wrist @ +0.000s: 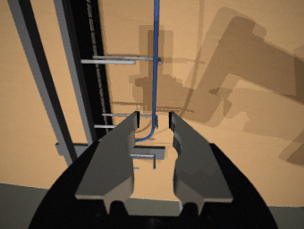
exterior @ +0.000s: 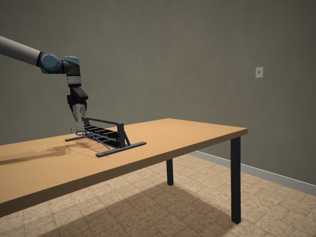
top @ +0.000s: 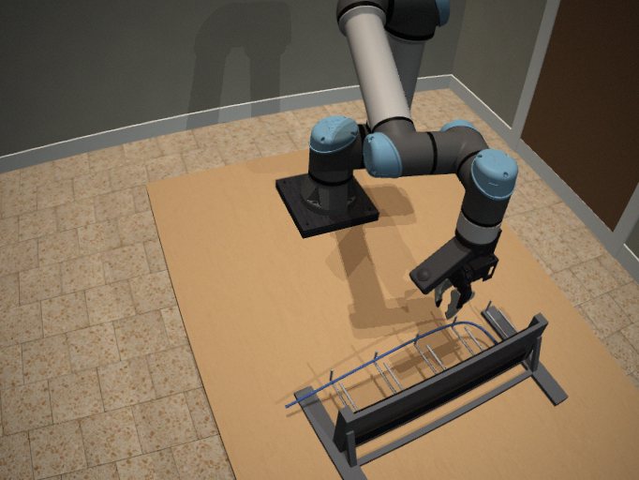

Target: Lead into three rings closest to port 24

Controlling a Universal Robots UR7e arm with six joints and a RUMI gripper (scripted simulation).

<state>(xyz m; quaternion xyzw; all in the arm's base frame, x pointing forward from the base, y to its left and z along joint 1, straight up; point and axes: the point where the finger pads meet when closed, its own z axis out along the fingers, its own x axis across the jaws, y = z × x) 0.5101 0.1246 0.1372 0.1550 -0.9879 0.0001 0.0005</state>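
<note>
The dark free-standing rack (top: 443,384) stands upright on the table, seen from behind in the top view. Steel rings (top: 428,356) stick out from it in a row. The blue lead (top: 392,353) bends out of the rack near its right end and runs left along the ring tips. Its free end (top: 287,405) lies past the rack's left foot. I cannot tell whether it sits inside the rings. My gripper (top: 453,305) hangs above the lead's bend, open a little and empty. In the wrist view the lead (wrist: 155,67) runs below the fingers, apart from them.
The arm's black base plate (top: 326,206) is bolted to the table behind the rack. The rack (exterior: 107,135) sits near the table's left part in the exterior view, with the gripper (exterior: 78,115) over its far end.
</note>
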